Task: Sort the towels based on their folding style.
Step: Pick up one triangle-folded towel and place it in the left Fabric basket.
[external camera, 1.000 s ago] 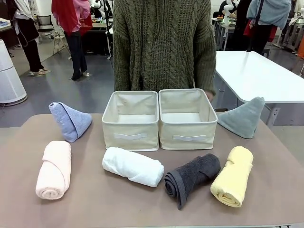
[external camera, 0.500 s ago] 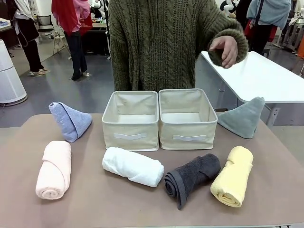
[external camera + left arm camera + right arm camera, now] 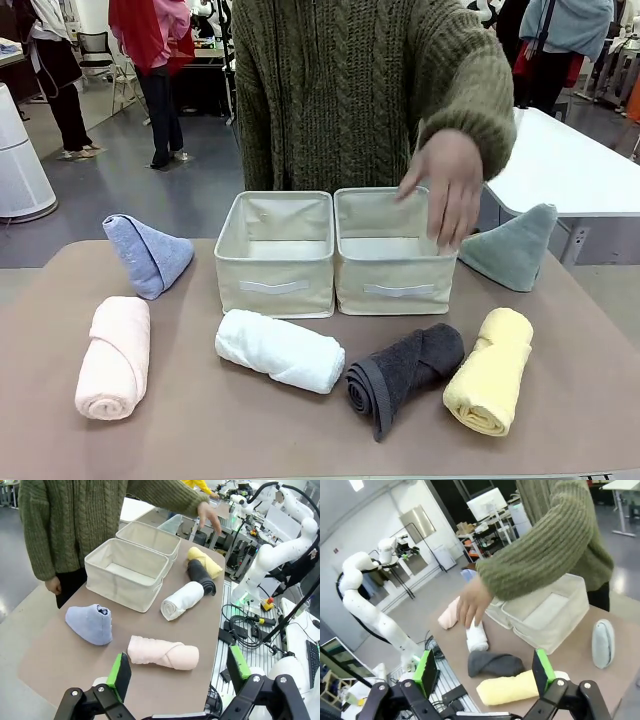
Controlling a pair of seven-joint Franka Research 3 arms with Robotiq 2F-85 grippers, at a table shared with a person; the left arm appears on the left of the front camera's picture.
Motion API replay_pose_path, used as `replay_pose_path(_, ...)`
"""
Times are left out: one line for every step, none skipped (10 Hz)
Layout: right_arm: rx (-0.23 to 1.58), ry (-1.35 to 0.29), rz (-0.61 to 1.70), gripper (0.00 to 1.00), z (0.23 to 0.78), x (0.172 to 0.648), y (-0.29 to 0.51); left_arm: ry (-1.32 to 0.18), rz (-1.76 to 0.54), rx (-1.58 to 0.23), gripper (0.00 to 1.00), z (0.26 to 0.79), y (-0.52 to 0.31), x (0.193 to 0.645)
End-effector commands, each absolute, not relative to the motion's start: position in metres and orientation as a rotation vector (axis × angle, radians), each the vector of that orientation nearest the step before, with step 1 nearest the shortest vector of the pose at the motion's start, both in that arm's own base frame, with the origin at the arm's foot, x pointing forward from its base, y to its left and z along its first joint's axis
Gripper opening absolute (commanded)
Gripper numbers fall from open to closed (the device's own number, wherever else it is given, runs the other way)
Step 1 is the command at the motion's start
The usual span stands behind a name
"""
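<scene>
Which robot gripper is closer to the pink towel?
Left. The left gripper hovers just before the pink towel; the right gripper hangs by the yellow towel, far across the table.

Black left gripper (image 3: 179, 670) and right gripper (image 3: 485, 669) carry green pads (image 3: 120, 672); the person's sweater (image 3: 340, 90) is olive cable-knit.
</scene>
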State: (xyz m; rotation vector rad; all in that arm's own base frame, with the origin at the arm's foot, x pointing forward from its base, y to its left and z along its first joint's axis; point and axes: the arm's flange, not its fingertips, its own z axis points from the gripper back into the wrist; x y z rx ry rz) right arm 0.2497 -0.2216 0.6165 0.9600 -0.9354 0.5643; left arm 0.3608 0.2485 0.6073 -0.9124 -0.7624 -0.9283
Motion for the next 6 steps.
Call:
replay_pose_path(0.929,-0.938,0.565,1.0,0.622,0.246,-0.221,-0.771,-0.943,-0.916,1.0,0.607,0.25,0.359)
replay_pose_path(0.929,-0.938,0.565,1.0,0.622,0.246,-0.221,-0.762,-0.928,-0.912,1.0,0.607,0.248,0.361)
replay_pose_path(0.929,-0.938,0.565,1.0,0.622,0.246,-0.221,-0.695,-0.879,-0.826,1.0,0.62,0.227,0.369)
replay_pose_path(0.929,-0.938,0.565,1.0,0.622,0.246,-0.221,-0.615,-0.793,-0.702,1.0,0.632,0.2,0.387)
replay_pose_path(0.929,-0.938,0.565,1.0,0.622,0.246,-0.221,-0.512,-0.707,-0.644,1.0,0.637,0.177,0.408)
replay_pose_path(0.929,-0.938,0.565,1.0,0.622,0.246,-0.221,-0.415,-0.646,-0.531,1.0,0.638,0.149,0.427)
